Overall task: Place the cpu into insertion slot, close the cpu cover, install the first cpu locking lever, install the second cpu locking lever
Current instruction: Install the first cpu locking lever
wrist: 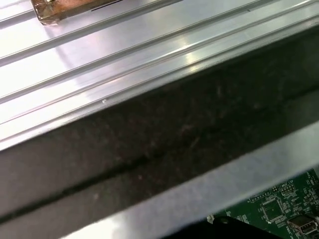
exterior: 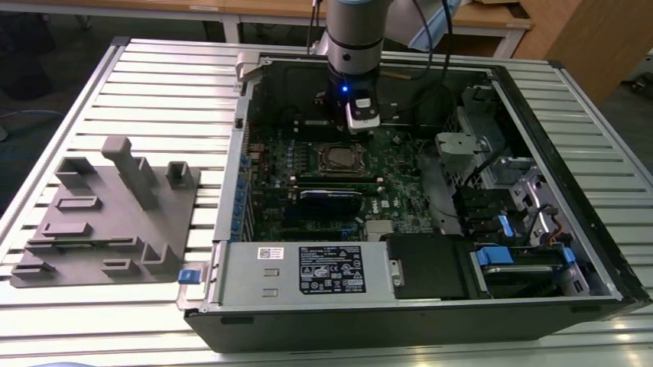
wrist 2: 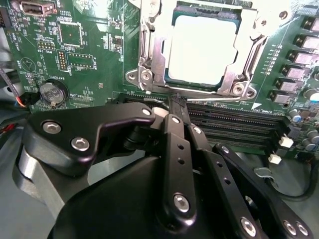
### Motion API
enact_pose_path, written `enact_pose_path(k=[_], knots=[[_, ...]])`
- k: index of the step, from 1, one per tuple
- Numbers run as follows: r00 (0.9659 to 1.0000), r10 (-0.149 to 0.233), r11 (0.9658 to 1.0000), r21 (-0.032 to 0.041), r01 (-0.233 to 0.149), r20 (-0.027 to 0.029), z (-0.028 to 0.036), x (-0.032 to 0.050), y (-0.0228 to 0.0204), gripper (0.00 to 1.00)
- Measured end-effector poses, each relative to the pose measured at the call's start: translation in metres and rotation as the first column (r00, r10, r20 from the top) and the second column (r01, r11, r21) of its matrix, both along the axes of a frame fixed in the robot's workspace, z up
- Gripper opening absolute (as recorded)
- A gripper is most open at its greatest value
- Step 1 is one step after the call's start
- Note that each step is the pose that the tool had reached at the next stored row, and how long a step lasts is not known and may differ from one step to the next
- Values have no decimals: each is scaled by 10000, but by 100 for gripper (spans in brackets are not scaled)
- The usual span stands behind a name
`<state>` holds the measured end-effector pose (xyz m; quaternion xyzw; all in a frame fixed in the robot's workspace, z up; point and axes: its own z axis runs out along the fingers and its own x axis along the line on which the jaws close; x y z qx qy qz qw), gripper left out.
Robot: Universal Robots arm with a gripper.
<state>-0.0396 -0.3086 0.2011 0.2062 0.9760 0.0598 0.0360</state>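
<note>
The cpu (wrist 2: 202,47) lies flat in the insertion slot (exterior: 337,159) on the green board, its pale silver face up. The cpu cover (wrist 2: 153,55) is down around it, a silvery frame with the chip showing through its cut-out. My gripper (wrist 2: 177,101) is shut, its black fingers (wrist 2: 174,129) pressed together with nothing visible between them. The tips sit right at the frame's edge, beside a corner screw (wrist 2: 145,75). In the exterior view the gripper (exterior: 363,125) hangs just behind the socket, inside the open computer case.
Black memory slots (wrist 2: 224,122) run beside the socket, a coin battery (wrist 2: 53,92) nearby. A grey box with a black label (exterior: 306,269) fills the case's front; drive cages (exterior: 510,191) stand on the exterior view's right. A grey fixture tray (exterior: 102,214) lies on the slatted table.
</note>
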Motion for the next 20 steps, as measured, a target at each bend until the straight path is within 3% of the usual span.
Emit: enact_pose_path(k=[2, 16, 20], knots=[[10000, -13, 10000, -49, 13, 4, -3, 0, 7, 11], [10000, -15, 10000, -82, 15, 5, 38, 0, 25, 11], [10000, -15, 10000, -82, 15, 33, 38, -3, 43, 11]])
